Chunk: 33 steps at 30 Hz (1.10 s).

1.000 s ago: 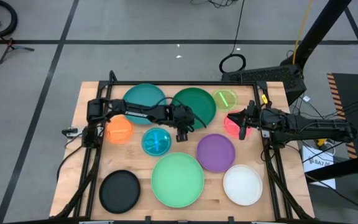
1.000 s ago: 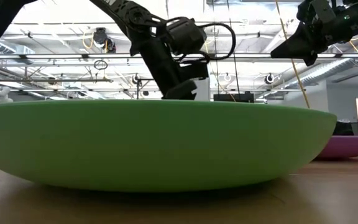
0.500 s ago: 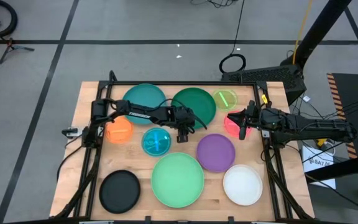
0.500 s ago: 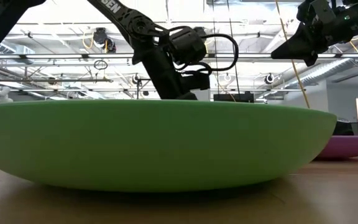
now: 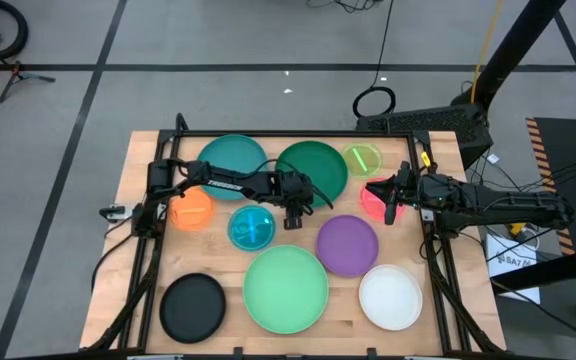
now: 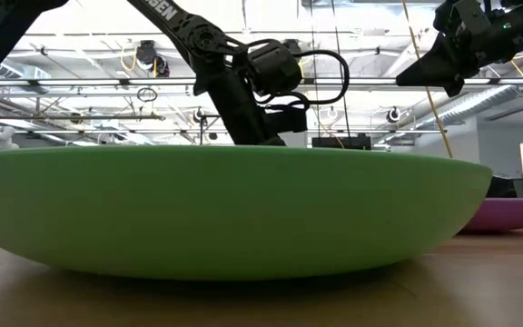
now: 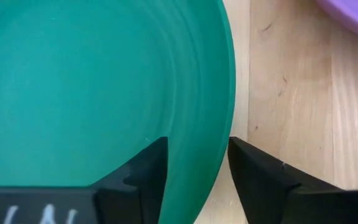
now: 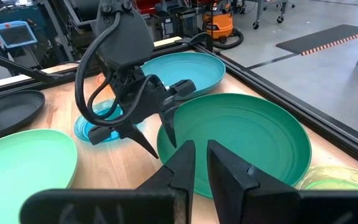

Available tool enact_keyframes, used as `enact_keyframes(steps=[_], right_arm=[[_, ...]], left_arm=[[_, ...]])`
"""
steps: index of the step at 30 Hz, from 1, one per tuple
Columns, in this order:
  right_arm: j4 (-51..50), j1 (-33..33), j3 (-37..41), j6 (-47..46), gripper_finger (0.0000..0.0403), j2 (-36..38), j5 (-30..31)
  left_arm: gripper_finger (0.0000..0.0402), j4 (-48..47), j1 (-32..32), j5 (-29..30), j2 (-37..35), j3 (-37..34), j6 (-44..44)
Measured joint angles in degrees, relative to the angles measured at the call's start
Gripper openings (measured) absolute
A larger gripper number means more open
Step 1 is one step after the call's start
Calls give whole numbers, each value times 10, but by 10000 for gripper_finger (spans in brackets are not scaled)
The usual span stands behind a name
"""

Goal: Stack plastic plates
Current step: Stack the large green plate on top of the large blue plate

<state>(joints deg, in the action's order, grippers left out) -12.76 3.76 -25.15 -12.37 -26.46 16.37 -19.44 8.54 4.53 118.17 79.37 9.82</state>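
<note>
L gripper (image 5: pixel 293 212) hangs over the near rim of the dark green plate (image 5: pixel 316 165). In the L wrist view its fingers (image 7: pixel 148 171) are spread and straddle that rim (image 7: pixel 219 124), 1 inside, 1 outside, not yet clenched, so I judge the grab comes next. The rim runs straight thru the gap; L arm is nearer this plate.

R gripper (image 5: pixel 386 200) hovers by the pink plate (image 5: pixel 371 197), fingers nearly together, nothing seen in them.

Count: 10 plates, 1 each, none stacked yet: teal (image 5: pixel 233 158), lime (image 5: pixel 363 158), orange (image 5: pixel 192 208), blue (image 5: pixel 252 227), purple (image 5: pixel 348 245), mint (image 5: pixel 286 289), white (image 5: pixel 390 297), black (image 5: pixel 192 306), all on the table (image 5: pixel 143 250).
</note>
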Motion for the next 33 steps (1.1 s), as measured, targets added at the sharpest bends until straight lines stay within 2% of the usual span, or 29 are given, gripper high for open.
enact_keyframes(steps=[12,16,27,33], right_arm=[[0,0,0,0,36,0,0],[0,0,0,0,36,0,0],[0,0,0,0,36,0,0],[0,0,0,0,36,0,0]], left_arm=[[49,0,-2,5,0,0,1],[22,2,-4,12,0,0,2],[10,13,-17,42,-2,5,37],[10,-64,-31,38,-1,82,41]])
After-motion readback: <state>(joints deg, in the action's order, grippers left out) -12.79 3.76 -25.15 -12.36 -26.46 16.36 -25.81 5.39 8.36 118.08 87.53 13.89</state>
